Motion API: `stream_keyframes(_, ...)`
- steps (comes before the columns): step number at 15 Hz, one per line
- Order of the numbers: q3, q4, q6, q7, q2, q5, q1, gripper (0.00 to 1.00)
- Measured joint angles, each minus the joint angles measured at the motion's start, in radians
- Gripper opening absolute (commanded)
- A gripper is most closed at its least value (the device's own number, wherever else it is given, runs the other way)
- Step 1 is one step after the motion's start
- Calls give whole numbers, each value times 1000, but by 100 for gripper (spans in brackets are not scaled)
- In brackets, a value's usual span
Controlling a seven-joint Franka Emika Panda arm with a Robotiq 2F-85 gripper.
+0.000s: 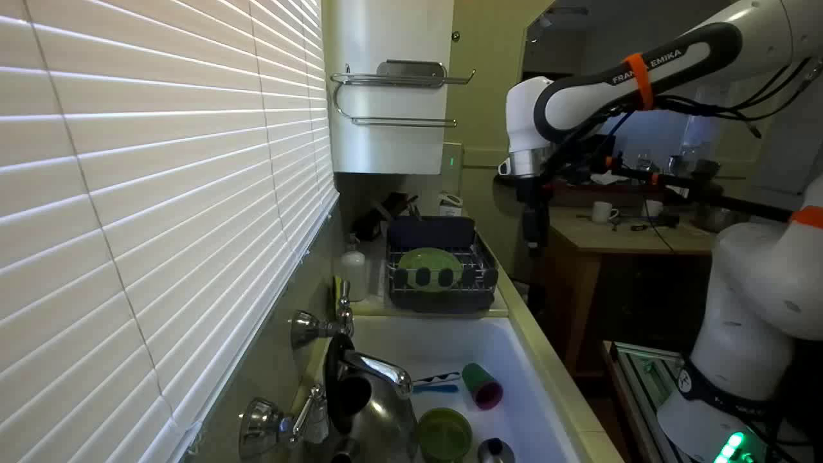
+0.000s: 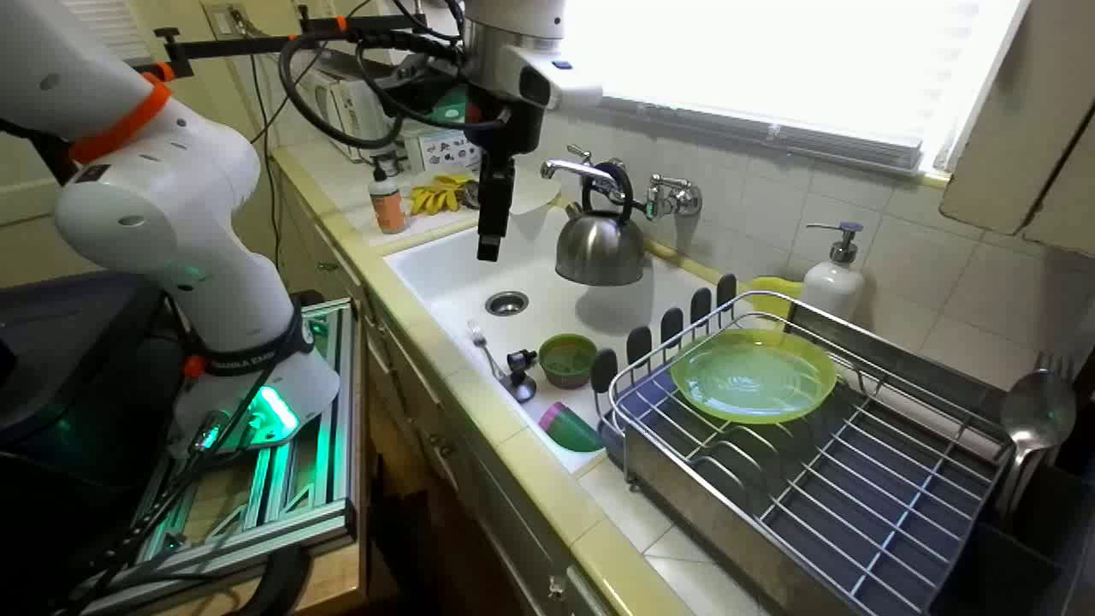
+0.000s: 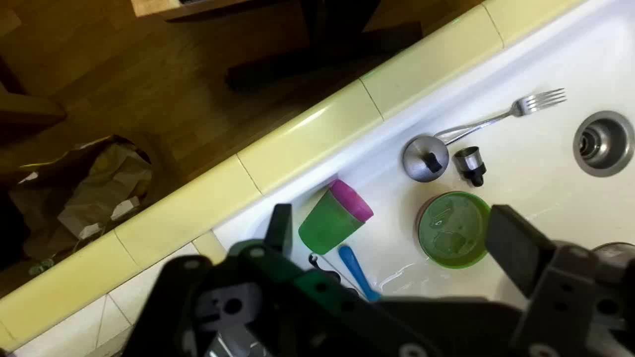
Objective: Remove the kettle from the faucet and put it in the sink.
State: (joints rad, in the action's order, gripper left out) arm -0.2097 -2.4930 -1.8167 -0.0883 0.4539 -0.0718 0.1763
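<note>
The silver kettle hangs by its black loop handle from the chrome faucet, above the white sink. An exterior view also shows the kettle, the faucet spout and the sink. My gripper points down, apart from the kettle, and the wrist view shows it over the sink's front part. It also shows in an exterior view, to the right of the sink. In the wrist view the gripper is open, its fingers wide apart with nothing held between them.
In the sink lie a green and pink cup, a green bowl, a fork, a blue utensil and small metal parts. The dish rack holds a green plate. A soap dispenser stands behind it.
</note>
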Motion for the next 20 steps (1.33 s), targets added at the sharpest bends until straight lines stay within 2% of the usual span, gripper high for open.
stream_keyframes(12, 1, 1, -2, 7, 0, 0, 0, 100)
stream_keyframes(16, 3, 74, -9, 89, -37, 144, -4, 100)
stream_keyframes(20, 18, 214, -15, 221, -167, 322, -14, 100)
